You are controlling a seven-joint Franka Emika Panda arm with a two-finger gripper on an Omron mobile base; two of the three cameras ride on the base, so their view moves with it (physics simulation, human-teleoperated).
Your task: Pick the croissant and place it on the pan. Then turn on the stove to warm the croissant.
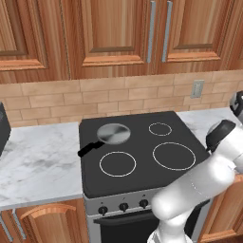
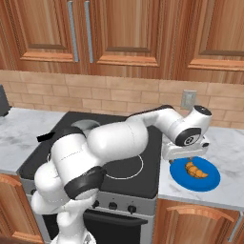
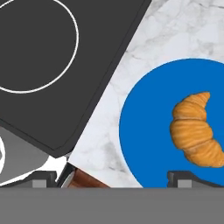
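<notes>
The croissant [image 2: 196, 170] [image 3: 196, 131], golden-orange and curved, lies on a flat blue plate [image 2: 212, 183] [image 3: 144, 131] on the counter right of the stove [image 1: 142, 163] [image 2: 148, 177] [image 3: 100, 52]. My gripper [image 2: 184, 155] [image 3: 113, 177] hangs open just above the plate's left side, with the croissant ahead of its right fingertip and nothing between the fingers. The grey pan [image 1: 114, 134] [image 2: 85, 125] sits on the back left burner with its black handle [image 1: 88, 150] pointing to the front left. In the right base view my arm hides much of the pan.
A row of black knobs [image 1: 123, 207] [image 2: 113, 206] runs along the steel front. Marble counter [image 1: 38, 161] [image 2: 231, 150] lies on both sides of the cooktop. A wall outlet [image 1: 197, 88] [image 2: 188, 99] sits on the brick backsplash, and a dark appliance [image 1: 2, 128] stands at far left.
</notes>
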